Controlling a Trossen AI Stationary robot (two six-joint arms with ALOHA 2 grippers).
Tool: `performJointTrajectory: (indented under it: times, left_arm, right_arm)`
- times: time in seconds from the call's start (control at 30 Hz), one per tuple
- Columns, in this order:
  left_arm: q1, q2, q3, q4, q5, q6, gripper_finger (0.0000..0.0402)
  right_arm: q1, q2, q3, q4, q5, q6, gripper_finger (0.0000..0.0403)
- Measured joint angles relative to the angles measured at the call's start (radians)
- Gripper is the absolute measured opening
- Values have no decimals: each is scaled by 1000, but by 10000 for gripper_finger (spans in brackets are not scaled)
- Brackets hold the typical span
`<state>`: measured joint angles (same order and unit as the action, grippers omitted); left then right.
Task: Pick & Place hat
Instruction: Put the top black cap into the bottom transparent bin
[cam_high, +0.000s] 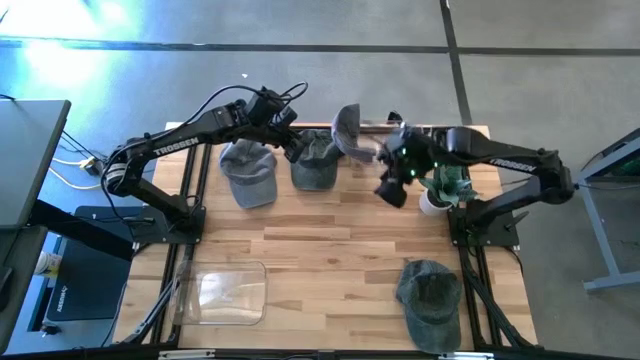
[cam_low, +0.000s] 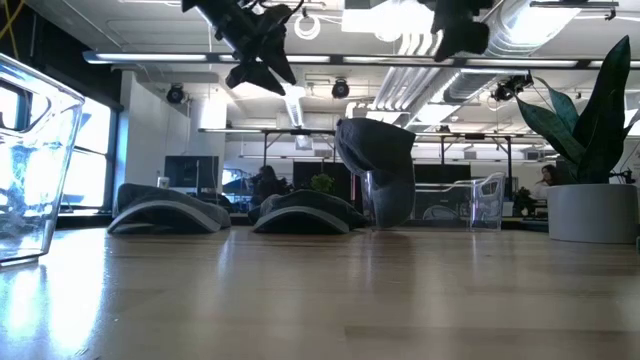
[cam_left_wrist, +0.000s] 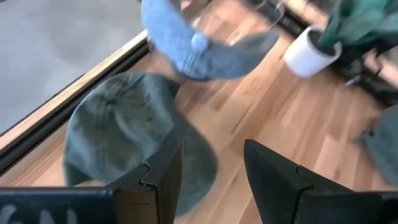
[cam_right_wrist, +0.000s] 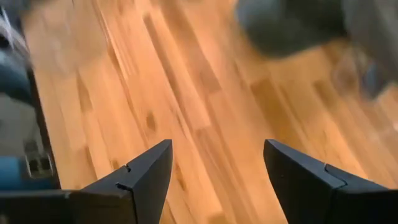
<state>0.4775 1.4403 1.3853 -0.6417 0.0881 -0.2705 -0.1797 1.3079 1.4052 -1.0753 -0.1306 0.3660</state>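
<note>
Several caps are on the wooden table. A blue-grey hat (cam_high: 248, 172) and a dark green hat (cam_high: 315, 160) lie crown up near the far edge. A grey hat (cam_high: 347, 130) stands upright beside them (cam_low: 380, 170). Another green hat (cam_high: 430, 298) lies at the near right. My left gripper (cam_high: 296, 152) hangs open above the dark green hat (cam_left_wrist: 124, 130), nothing between its fingers (cam_left_wrist: 211, 168). My right gripper (cam_high: 390, 190) is open in the air over bare wood (cam_right_wrist: 217, 168), right of the upright hat.
A potted plant in a white pot (cam_high: 437, 198) stands at the right, close by my right gripper. A clear plastic container (cam_high: 222, 293) sits at the near left. Bare wood lies in the table's middle (cam_high: 330, 240).
</note>
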Motion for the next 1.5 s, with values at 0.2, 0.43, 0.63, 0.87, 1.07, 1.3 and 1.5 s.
performJointTrajectory:
  times: [0.2, 0.43, 0.63, 0.87, 1.07, 1.3, 1.5]
  left_arm:
    - [8, 40, -12, -28, -24, 56, 165]
    - [90, 238, -18, 31, 25, -8, 168]
    - [189, 376, -19, 136, 206, -52, 203]
    - [233, 429, -19, 198, 55, -158, 244]
    - [215, 429, -18, 241, -56, -171, 246]
    - [203, 429, -18, 219, -108, -184, 246]
    - [179, 443, -17, 204, -103, -184, 228]
  right_arm:
    - [100, -2, 0, -33, 158, 67, 248]
    - [157, -2, 0, -13, 245, 155, 248]
    - [212, -3, 0, -12, 277, 206, 248]
    - [250, -3, 0, -12, 327, 211, 248]
    - [246, -3, 0, -12, 334, 200, 248]
    - [245, -3, 0, -12, 346, 191, 248]
    - [245, -3, 0, -11, 367, 178, 248]
